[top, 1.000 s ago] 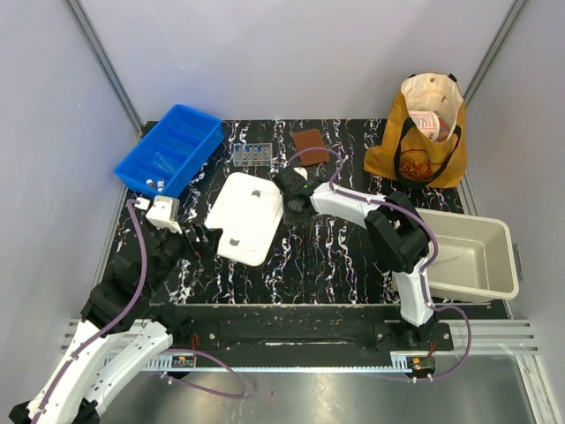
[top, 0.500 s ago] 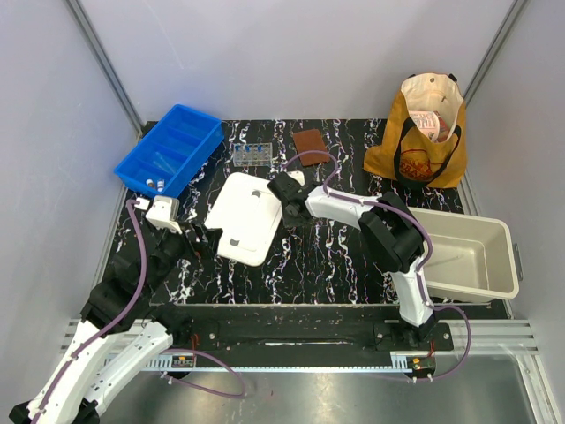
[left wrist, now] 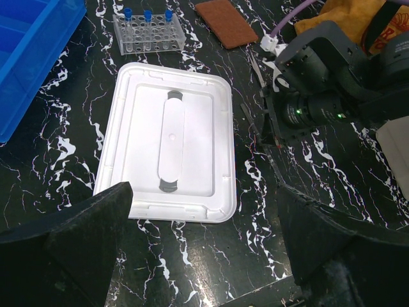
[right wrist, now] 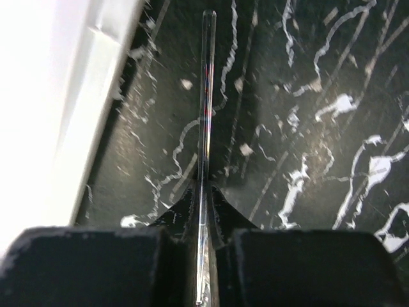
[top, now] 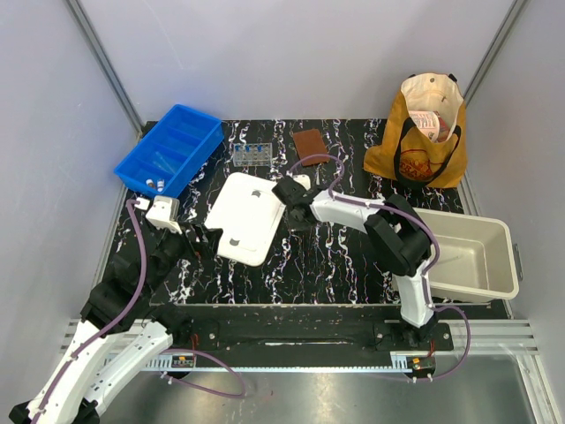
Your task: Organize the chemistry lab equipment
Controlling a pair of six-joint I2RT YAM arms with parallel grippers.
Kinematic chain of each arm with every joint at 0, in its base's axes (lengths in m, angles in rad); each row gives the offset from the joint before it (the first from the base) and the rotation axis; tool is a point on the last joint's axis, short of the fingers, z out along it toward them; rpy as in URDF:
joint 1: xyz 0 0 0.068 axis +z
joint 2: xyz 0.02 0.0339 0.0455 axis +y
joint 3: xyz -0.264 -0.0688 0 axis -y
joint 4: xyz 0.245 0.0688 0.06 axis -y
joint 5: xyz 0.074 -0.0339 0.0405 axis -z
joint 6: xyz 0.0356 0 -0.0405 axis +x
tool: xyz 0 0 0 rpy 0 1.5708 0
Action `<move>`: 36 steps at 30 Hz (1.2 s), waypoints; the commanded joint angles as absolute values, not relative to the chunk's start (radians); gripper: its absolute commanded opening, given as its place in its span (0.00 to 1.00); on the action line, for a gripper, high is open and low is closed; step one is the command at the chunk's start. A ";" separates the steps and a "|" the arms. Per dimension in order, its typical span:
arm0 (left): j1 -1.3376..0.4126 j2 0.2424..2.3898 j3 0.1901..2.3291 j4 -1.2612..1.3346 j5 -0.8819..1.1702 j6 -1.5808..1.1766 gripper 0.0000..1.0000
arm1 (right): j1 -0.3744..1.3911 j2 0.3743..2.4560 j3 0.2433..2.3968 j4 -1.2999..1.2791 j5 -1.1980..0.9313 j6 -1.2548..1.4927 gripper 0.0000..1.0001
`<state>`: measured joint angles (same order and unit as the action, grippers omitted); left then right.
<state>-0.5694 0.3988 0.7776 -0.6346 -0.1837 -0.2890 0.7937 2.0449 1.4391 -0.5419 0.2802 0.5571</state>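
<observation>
My right gripper (top: 289, 196) is shut on a thin glass rod (right wrist: 206, 96). The rod sticks out ahead of the fingers over the black tabletop, just right of the white lid's edge (right wrist: 51, 96). In the left wrist view a thin metal tool (left wrist: 255, 62) lies beside the right gripper (left wrist: 271, 128). The clear tube rack (top: 252, 155) with blue-capped tubes (left wrist: 147, 14) stands behind the lid. Two white-capped vials (top: 154, 184) lie in the blue bin (top: 169, 148). My left gripper (top: 205, 240) is open and empty, near the lid's near-left corner (left wrist: 169, 160).
A brown pad (top: 310, 143) lies at the back centre. A tan tote bag (top: 422, 132) stands at the back right. A beige tub (top: 468, 256) sits at the right edge. The white lid (top: 247, 216) lies flat mid-table.
My right gripper has shifted slightly right, away from the lid's right edge, with the rod in it. The left arm has not moved.
</observation>
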 commanded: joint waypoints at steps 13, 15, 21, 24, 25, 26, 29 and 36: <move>-0.571 0.403 0.778 -0.588 -0.173 -0.291 0.99 | 0.801 1.821 1.336 -0.566 0.385 0.626 0.06; -0.571 0.402 0.778 -0.588 -0.175 -0.293 0.99 | 0.801 1.806 1.339 -0.568 0.400 0.634 0.07; -0.571 0.403 0.778 -0.589 -0.173 -0.296 0.99 | 0.796 1.799 1.357 -0.571 0.416 0.650 0.07; -0.571 0.400 0.778 -0.591 -0.173 -0.296 0.99 | 0.782 1.778 1.376 -0.577 0.429 0.655 0.05; -0.571 0.399 0.778 -0.589 -0.175 -0.296 0.99 | 0.775 1.770 1.385 -0.580 0.434 0.655 0.05; -0.569 0.397 0.776 -0.589 -0.175 -0.296 0.99 | 0.764 1.763 1.397 -0.597 0.437 0.658 0.05; -0.572 0.393 0.778 -0.591 -0.175 -0.296 0.99 | 0.733 1.727 1.445 -0.662 0.477 0.670 0.06; -0.572 0.385 0.776 -0.581 -0.147 -0.296 0.99 | 0.632 1.528 1.470 -0.802 0.538 0.727 0.05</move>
<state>-0.5694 0.3988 0.7765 -0.6342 -0.1764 -0.2890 0.6777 1.6897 1.4200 -0.7063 0.4381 0.6716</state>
